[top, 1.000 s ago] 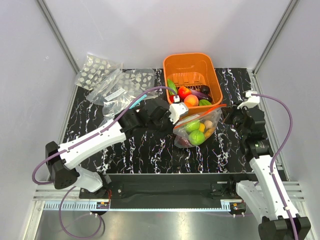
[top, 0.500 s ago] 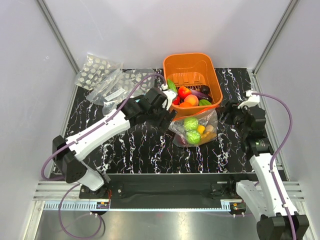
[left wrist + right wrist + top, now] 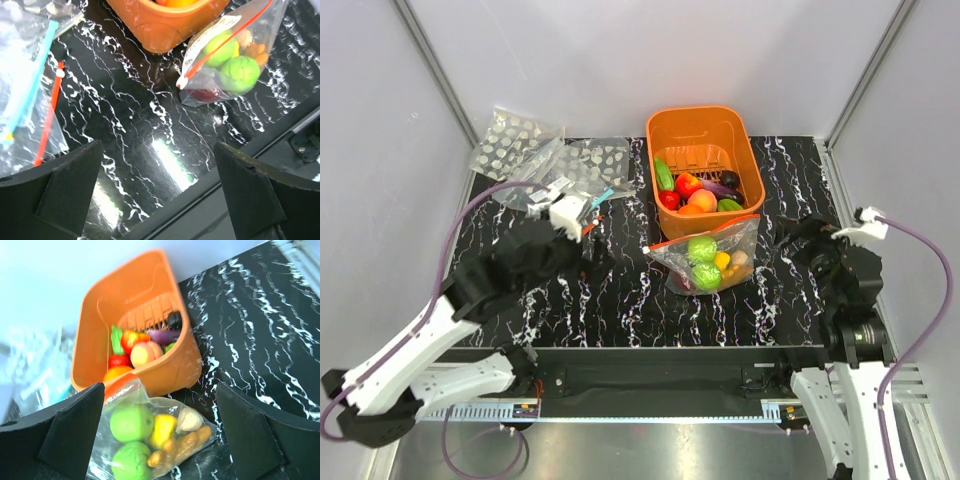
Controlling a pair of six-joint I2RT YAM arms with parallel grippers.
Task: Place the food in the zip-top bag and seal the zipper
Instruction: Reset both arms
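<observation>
Looking down from above, we found the zip-top bag [image 3: 705, 262] lying flat on the counter [image 3: 620, 295], just in front of the near wall of the orange basket [image 3: 703, 112] and between the two arms. Some of the food [image 3: 701, 248] was inside it: two green pieces, a yellow one and a few small orange-brown ones. More pieces sat in the basket.

The zipper [image 3: 704, 232] ran along the far edge of the bag, the edge beside the basket. Its long axis went roughly from left to right, with the right end a little farther from the arm bases than the left end. In the left wrist view it looked like one thin red line, but we could not tell whether it was pressed shut along its whole length.

The left tool [image 3: 157, 150] was spread wide and held nothing. It stood by the spare bags [image 3: 525, 140] at the left part of the counter, so the zip-top bag lay to its right and well apart. The right tool [image 3: 159, 390] was also spread wide and empty. The bag lay to its left and near, and the right end of the zipper was the closest part.

We judged that the right arm was the nearer one. A move on the zipper would most easily begin at its left end and travel rightward along the strip, while the left arm would first need to cross the open counter to reach the left end.
</observation>
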